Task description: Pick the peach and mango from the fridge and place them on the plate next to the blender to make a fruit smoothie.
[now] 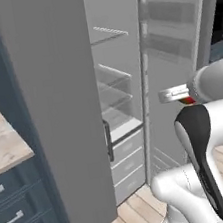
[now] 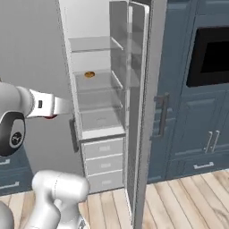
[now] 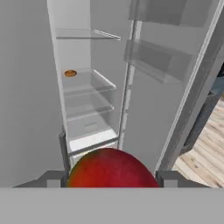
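Observation:
The fridge [image 1: 122, 71] stands open, with glass shelves and white drawers [image 2: 103, 163]. A small orange peach [image 2: 89, 74] lies on a middle shelf, and the hand view shows this peach [image 3: 70, 73] at the upper left. My gripper [image 3: 111, 177] is shut on a large red-and-yellow mango [image 3: 109, 168], held in the air in front of the fridge and outside it. From the base, the gripper [image 1: 185, 99] is largely hidden by the hand, and a red sliver of the mango [image 2: 50, 116] peeks out below it. The plate and the blender are out of view.
The fridge's left door [image 1: 56, 101] is shut close by my left, and its right door [image 2: 150, 112] stands open on the other side. A wooden counter [image 1: 2, 145] over dark blue drawers lies to the left. Blue cabinets with a built-in oven [image 2: 210, 53] stand to the right.

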